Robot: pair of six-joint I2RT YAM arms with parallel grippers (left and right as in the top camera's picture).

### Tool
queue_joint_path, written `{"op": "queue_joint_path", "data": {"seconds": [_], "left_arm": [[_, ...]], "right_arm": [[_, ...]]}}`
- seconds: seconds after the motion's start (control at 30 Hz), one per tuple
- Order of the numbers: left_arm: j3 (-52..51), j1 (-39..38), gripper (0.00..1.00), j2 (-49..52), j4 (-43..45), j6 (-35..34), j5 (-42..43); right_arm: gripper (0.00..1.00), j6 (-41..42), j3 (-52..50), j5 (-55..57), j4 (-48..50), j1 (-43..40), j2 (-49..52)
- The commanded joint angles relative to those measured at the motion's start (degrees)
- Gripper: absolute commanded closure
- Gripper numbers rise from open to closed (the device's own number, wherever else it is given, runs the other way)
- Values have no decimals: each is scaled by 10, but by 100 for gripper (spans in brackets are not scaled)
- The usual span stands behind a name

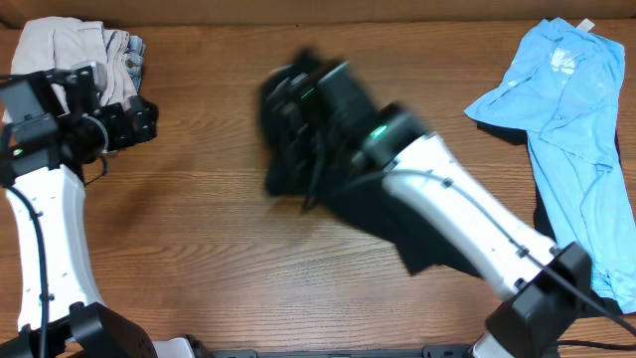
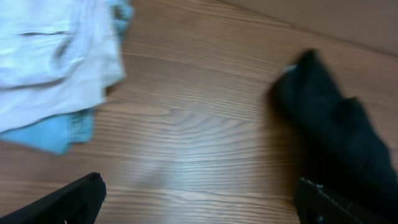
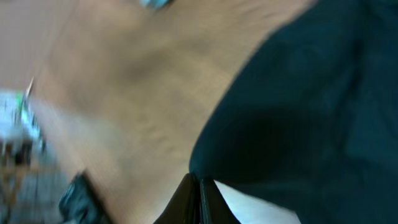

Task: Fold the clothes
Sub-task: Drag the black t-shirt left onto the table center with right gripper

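One black T-shirt [image 2: 333,127], bunched mid-table toward far edge. Handles soft, limp, light; best pinched at a hem corner. Right gripper [image 3: 199,186] jaws together, seemingly on it; left gripper [image 2: 199,186] jaws apart.

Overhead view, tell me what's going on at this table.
The right gripper is shut on the black T-shirt mid-table, and the picture is blurred there. The left gripper is open and holds nothing, beside a folded pale pile in the far left corner. The light blue shirt lies crumpled at the right edge, untouched.
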Motion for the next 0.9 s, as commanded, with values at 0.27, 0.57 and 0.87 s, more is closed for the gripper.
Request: {"op": "queue_joint_path", "data": {"seconds": [0.27,0.57,0.87], "left_arm": [[14,19,0,1,-4,31,-17],[8,-120,0,2,-94,96,-43],[-11,-334,0,34,-105,99,-240]], "right_arm": [[18,33,13,27,-69,21,-10],[0,33,12,33,-93,-153,-10],[0,32,12,33,-112,-334,-10]]}}
